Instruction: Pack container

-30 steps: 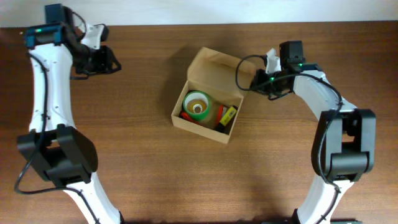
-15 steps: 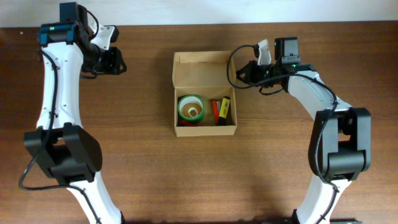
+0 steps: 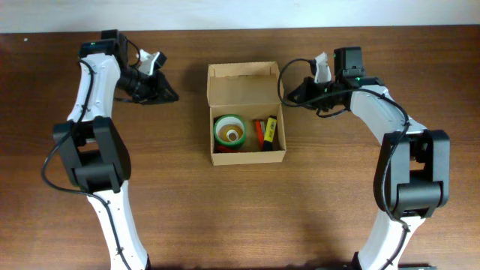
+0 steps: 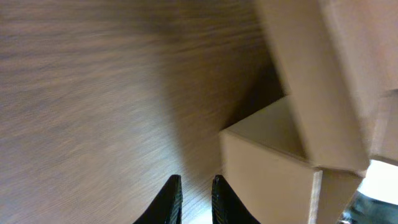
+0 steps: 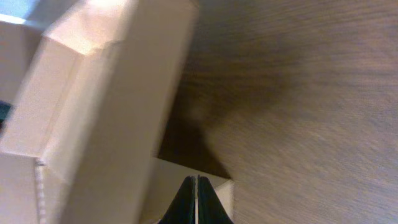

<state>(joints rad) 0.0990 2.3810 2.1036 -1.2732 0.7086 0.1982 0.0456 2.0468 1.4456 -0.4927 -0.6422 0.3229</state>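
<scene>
The tan cardboard container (image 3: 219,156) sits open mid-table, its flap lid (image 3: 241,75) standing at the far side. Inside lie a green tape roll (image 3: 231,133), a red item (image 3: 259,133) and a yellow item (image 3: 271,131). My left gripper (image 3: 166,94) is left of the box, apart from it. In the left wrist view the gripper (image 4: 196,180) shows a narrow empty gap, with the box corner (image 4: 267,168) just to its right. My right gripper (image 3: 289,92) is at the box's right far corner. In the right wrist view it (image 5: 197,179) is shut, its tips against a small cardboard side flap (image 5: 171,186).
The brown wooden table (image 3: 150,210) runs all round the box. Both arm bases stand at the near edge, left (image 3: 90,157) and right (image 3: 412,180).
The box turned from skewed to square with the table while the right gripper moved left. My left arm swung right towards the box's left side.
</scene>
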